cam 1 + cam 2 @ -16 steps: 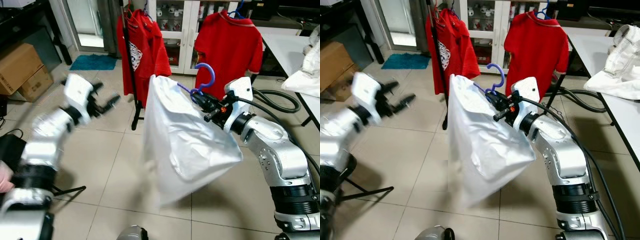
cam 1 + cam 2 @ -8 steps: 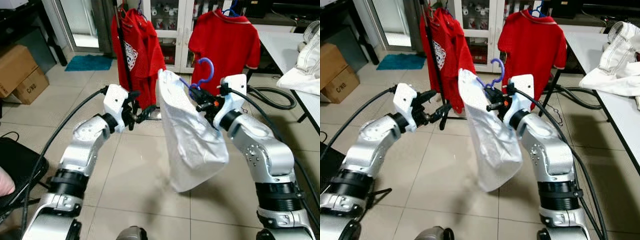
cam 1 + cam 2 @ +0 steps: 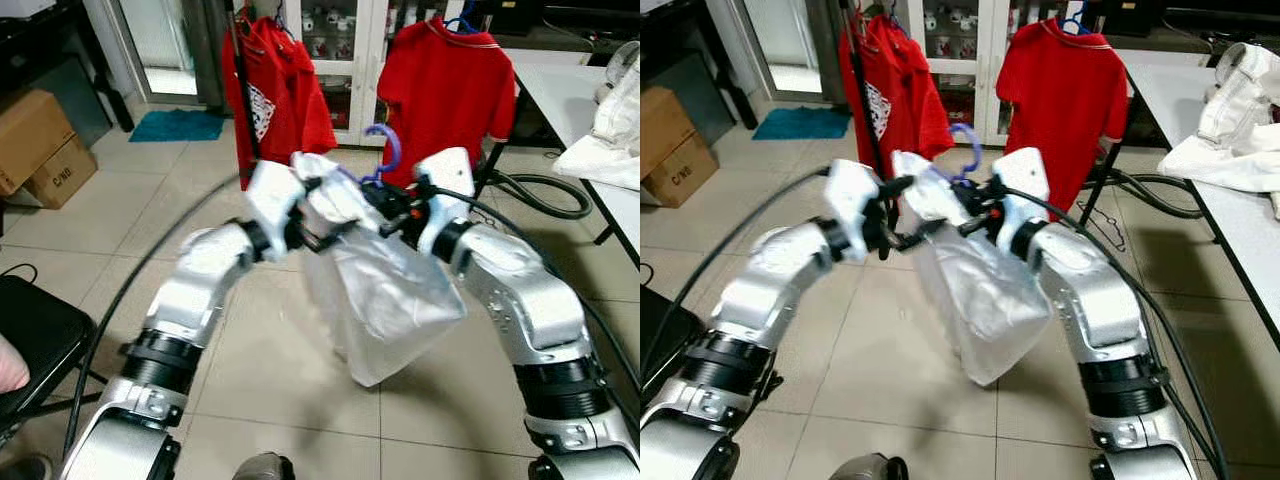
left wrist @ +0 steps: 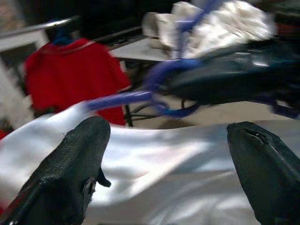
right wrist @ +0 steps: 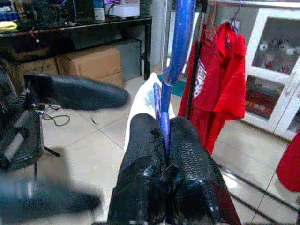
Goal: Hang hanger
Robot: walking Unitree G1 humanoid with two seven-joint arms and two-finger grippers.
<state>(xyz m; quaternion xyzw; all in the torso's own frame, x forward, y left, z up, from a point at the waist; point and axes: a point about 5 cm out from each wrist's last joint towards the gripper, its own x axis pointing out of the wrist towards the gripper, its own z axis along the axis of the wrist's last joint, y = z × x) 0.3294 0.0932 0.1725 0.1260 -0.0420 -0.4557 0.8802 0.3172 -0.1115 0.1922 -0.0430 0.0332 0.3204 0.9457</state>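
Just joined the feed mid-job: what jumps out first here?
The shiny white garment on a blue plastic hanger dangles mid-air between both arms. The right gripper is clamped on the hanger's neck, while the left gripper, fingers spread, reaches to the garment's top edge. Behind them, two red shirts hang on a black clothes rack.

Beige tiled floor (image 3: 250,340). White glass-door cabinet (image 3: 345,40) at back; red shirts (image 3: 280,95) on a black rack (image 3: 245,90) in front of it. Left of cabinet: teal mat (image 3: 180,125), cardboard boxes (image 3: 45,140). Right of cabinet: white tabletop (image 3: 570,95) with white cloth (image 3: 610,150).
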